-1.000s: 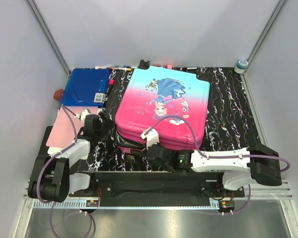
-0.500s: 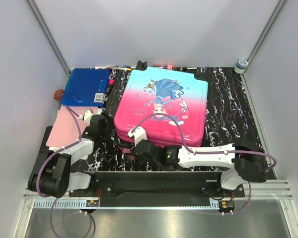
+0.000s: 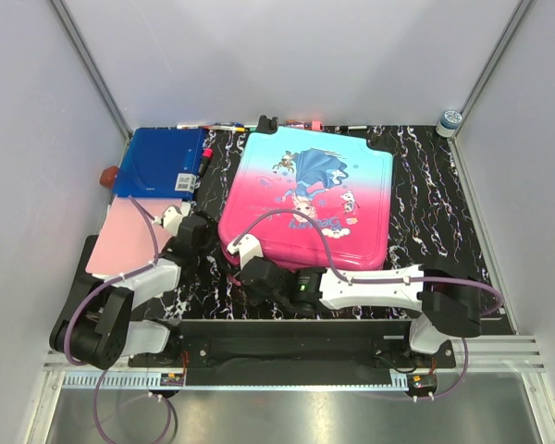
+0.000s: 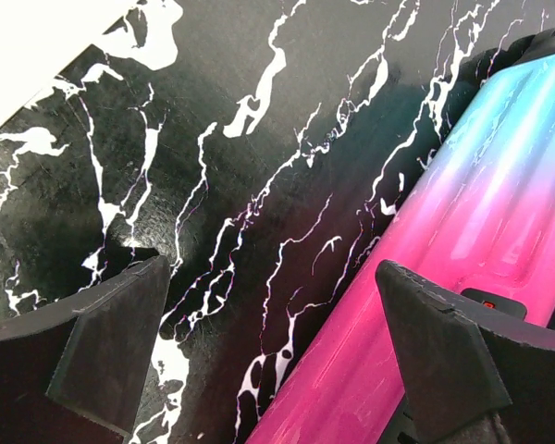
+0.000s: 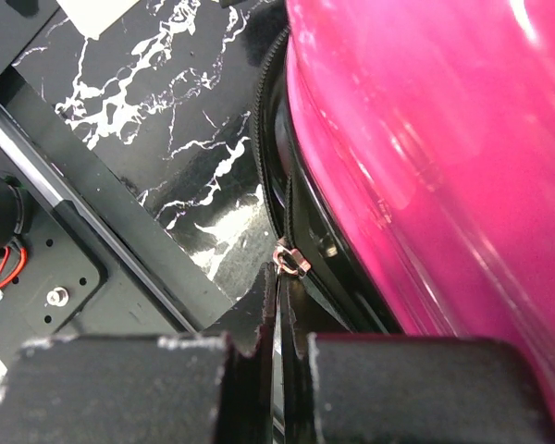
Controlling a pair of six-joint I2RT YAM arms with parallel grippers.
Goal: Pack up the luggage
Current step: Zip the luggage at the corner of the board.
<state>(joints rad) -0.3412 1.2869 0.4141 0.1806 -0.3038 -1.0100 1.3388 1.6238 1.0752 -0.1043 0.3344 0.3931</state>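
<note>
At luggage corner, right hand clenched on zipper pull, left hand released

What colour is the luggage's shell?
The luggage fades from teal to pink, with a cartoon princess print; the top external view shows it best.

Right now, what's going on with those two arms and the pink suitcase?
The luggage lies flat, lid up, on the marbled table. The right gripper is shut on the zipper pull at its near left corner, apparently zipping it up. The left gripper hangs open beside the case's left edge, holding nothing.
</note>
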